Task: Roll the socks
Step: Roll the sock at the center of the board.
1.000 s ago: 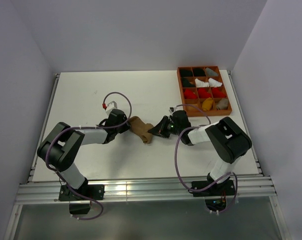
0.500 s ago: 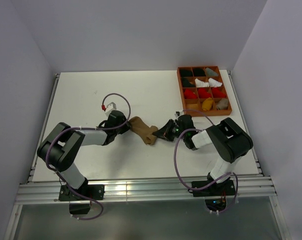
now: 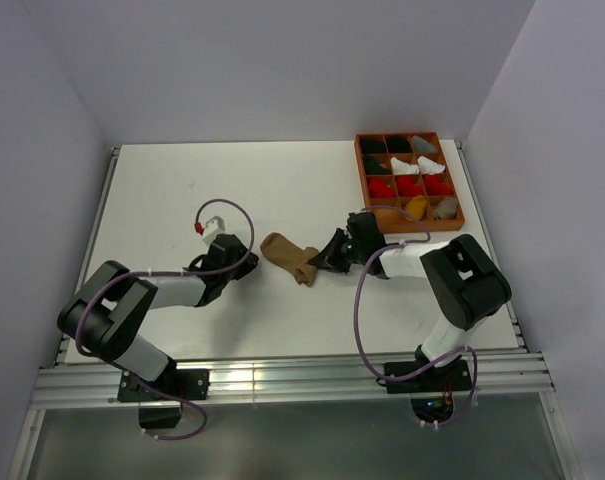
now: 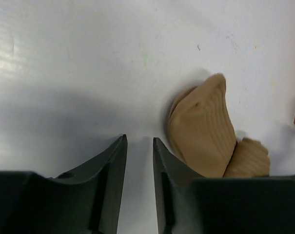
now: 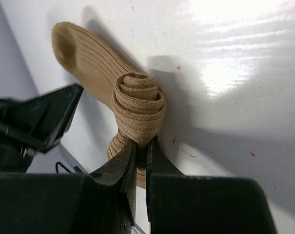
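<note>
**A:** Which step is the robot at now?

**B:** It looks like the middle of the rolling. The tan sock (image 3: 282, 253) lies on the table (image 3: 172, 190), about in the middle, between the two arms. One end is already wound into a tight coil, and the toe part is flat. The right gripper (image 5: 141, 146) has its fingers closed on the fabric just under the coil.

**A:** And the left gripper (image 4: 139, 141)?

**B:** It holds nothing. Its fingers stand a narrow gap apart, low over the bare table, just beside the flat end of the sock but not touching it.

**A:** What does the next move ask for?

**B:** Probably the left gripper must move over to the coil and take hold there as the right gripper lets go.

**A:** Is there room?

**B:** Yes. The table edges are well apart from the sock on every side. Only the orange tray (image 3: 360, 190) with the rolled bundles stands near, behind the right arm, so a wide swing there could hit its wall.
</note>
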